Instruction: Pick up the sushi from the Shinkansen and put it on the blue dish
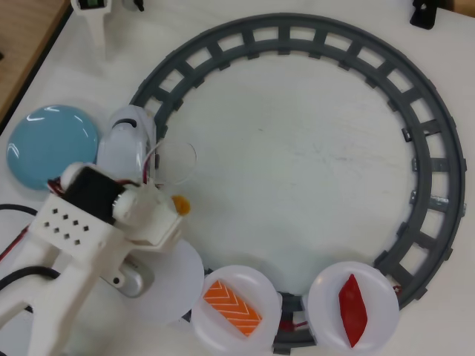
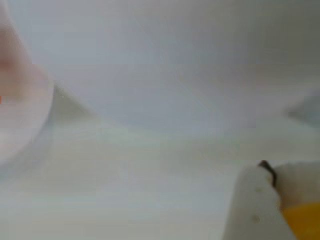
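- Sushi [image 1: 180, 204]: small yellow-orange piece, seen at the tip of the claw [image 1: 175, 208] in the overhead view; in the blurred wrist view a yellow-orange patch [image 2: 304, 222] is seen beside a white finger [image 2: 255, 205].
- Claw: closed on the sushi, as judged from both views; the piece is held off its plate.
- Train [image 1: 126, 141]: white, on the grey track [image 1: 312, 41], just beside the arm; an emptied white plate [image 1: 182, 278] lies beneath the arm.
- Blue dish [image 1: 50, 144]: empty, left of the train in the overhead view.
- Step in hand: carrying is judged under way.
- Next move: a swing over the train to the dish centre, then a release, is called for.
- Other plates: salmon piece [image 1: 232, 306] and red piece [image 1: 352, 310], untouched.
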`<move>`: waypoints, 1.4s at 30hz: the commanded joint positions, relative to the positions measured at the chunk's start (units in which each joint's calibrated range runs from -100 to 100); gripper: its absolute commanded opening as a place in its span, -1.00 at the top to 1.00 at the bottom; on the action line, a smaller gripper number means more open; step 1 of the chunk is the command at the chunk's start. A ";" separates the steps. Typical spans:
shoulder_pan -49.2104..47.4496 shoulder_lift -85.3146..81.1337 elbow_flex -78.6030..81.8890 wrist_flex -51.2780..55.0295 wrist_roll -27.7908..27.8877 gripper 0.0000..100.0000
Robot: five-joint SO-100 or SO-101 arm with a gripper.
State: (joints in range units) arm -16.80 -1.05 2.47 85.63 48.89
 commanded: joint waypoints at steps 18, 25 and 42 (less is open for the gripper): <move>-22.55 -6.70 -10.50 0.53 -17.56 0.95; -31.53 -6.45 -10.59 -0.41 -23.57 0.95; -37.78 9.56 -5.00 -16.97 -31.68 0.95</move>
State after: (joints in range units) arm -54.80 5.86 0.37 69.75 18.16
